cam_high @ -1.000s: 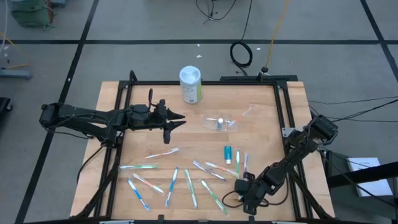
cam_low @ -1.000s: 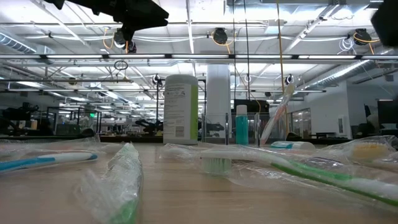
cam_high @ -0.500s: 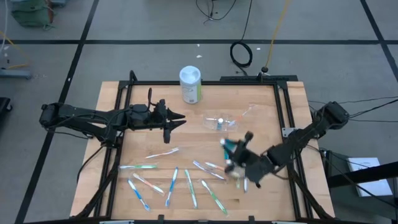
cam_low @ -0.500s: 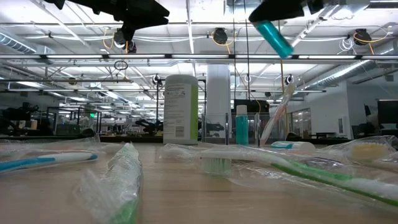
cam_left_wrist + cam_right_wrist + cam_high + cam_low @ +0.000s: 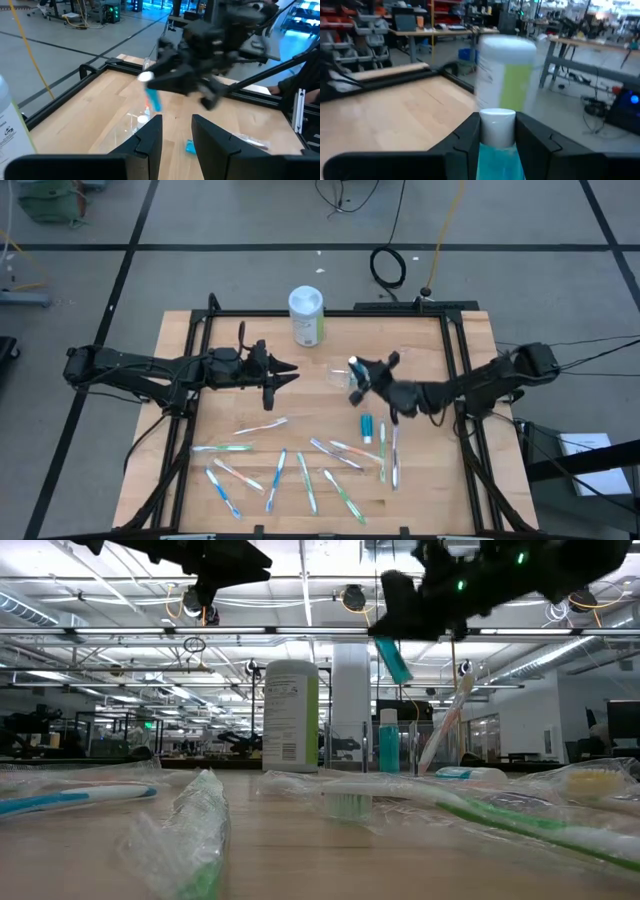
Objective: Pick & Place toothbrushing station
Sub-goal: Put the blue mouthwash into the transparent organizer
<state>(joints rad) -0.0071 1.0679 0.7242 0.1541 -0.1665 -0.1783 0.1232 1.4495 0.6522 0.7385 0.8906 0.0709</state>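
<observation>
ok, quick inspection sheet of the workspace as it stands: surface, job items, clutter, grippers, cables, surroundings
Surface: wooden table in a black frame.
Job's things: clear cup mid-table, something already in it; wrapped toothbrushes scattered along the near side; one teal toothpaste tube lying flat, another tube held in the air.
Clutter: white-lidded canister upright at the far edge.
Grippers: right gripper shut on the held tube, above the cup; left gripper waits left of the cup, holding nothing.
Cables: black coil and yellow lead on the floor beyond the table.
Surroundings: workshop benches, people partly in view.
</observation>
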